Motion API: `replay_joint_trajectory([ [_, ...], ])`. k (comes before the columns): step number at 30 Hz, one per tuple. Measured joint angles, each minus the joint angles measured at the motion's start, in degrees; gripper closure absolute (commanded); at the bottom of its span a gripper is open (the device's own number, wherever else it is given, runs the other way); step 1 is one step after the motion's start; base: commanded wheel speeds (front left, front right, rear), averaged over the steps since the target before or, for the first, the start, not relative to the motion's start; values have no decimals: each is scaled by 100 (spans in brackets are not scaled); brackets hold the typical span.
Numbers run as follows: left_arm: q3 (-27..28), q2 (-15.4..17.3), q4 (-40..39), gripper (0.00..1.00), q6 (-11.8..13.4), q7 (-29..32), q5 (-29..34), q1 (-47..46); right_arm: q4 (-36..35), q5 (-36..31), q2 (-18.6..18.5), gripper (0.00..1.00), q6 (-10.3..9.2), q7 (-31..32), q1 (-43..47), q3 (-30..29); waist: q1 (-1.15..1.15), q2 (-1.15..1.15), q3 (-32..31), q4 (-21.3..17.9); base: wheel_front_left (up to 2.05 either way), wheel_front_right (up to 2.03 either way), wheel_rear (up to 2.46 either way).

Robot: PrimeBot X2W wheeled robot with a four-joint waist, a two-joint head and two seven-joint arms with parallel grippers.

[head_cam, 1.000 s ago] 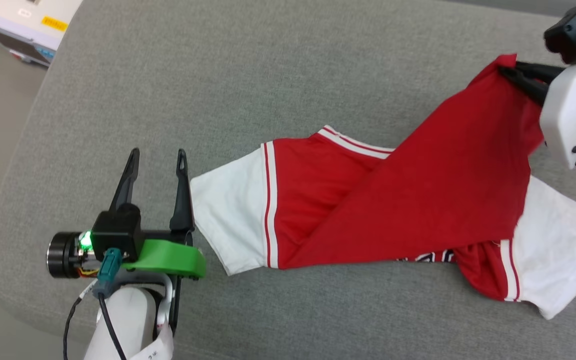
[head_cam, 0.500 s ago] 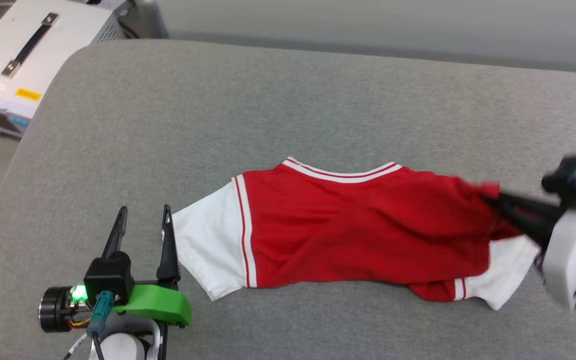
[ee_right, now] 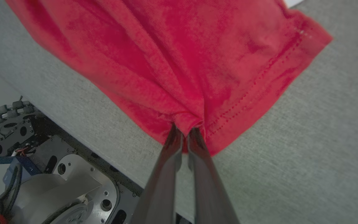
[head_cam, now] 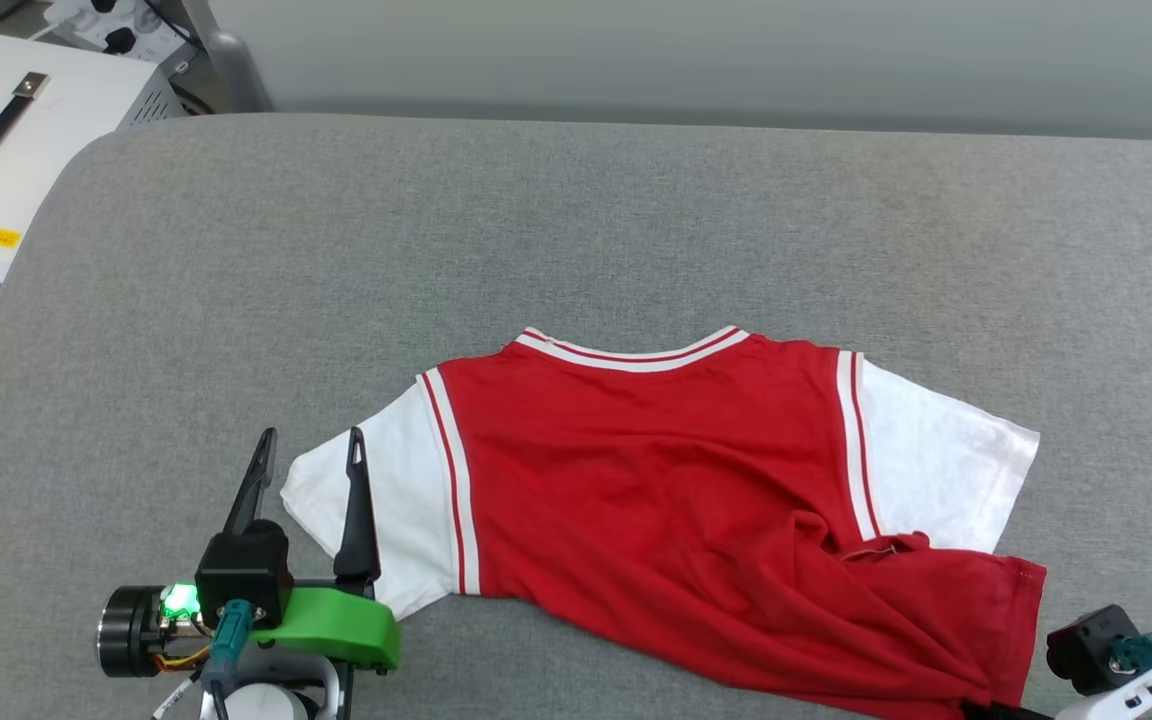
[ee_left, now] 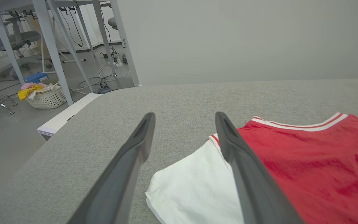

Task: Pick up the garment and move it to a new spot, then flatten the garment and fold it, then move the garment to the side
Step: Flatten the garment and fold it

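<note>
Pinches hem of shirt (head_cam: 656, 480), spread across bench (head_cam: 636, 200), at five o'clock with closed right fingers (ee_right: 171, 146), holds left fingers (head_cam: 356, 500) open over eight o'clock sleeve, risks dragging shirt off six o'clock edge if pulled nearer.

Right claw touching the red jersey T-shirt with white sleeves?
Touching. The right wrist view shows the right claw shut on a bunched fold of the red jersey T-shirt near its stitched hem.

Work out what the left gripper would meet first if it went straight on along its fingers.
Probably the upright grey panel behind the cushion, though one finger of the left gripper hangs over the white sleeve's edge. Beyond lies bare grey cushion; the fingers point nearly level above it.
</note>
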Motion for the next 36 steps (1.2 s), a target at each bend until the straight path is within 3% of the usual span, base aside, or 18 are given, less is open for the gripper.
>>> replay_joint_trajectory([
  [6, 43, 3, 27, 0, -1, 0, 0, -2, 431, -27, 238, 100, 0, -358, 2, 38, 0, 0, 76, 64, 0, 0, 0],
  [7, 54, 5, 31, 0, -1, 0, 0, -1, 426, -64, 266, 75, 1, -460, -19, 11, 0, 0, 67, 61, 0, 0, 0],
  [8, 64, 7, 36, 0, -1, 0, 0, -1, 403, -125, 310, 0, 8, -564, -35, -34, 0, 0, 48, 56, 0, 0, 0],
  [14, 87, 10, 47, 0, -2, 0, 0, 26, -331, -410, 344, 0, 0, -940, -53, -793, 0, 0, -135, 11, 0, 0, 0],
  [22, 83, 10, -9, 0, -2, 0, 3, 94, -1718, -835, 293, 0, 0, -572, -235, -1957, 0, 0, -260, -18, 0, 0, 0],
  [30, 23, 8, -165, 0, -4, 0, 45, 91, -1861, -887, -218, 0, 0, 347, -1071, -2347, 0, 0, -119, 112, 0, 0, 0],
  [36, -27, -2, -299, 0, -4, 0, 51, 57, -1289, -180, -747, 0, 0, 1592, -1645, -2092, 0, 0, 142, 216, 0, 0, 0],
])
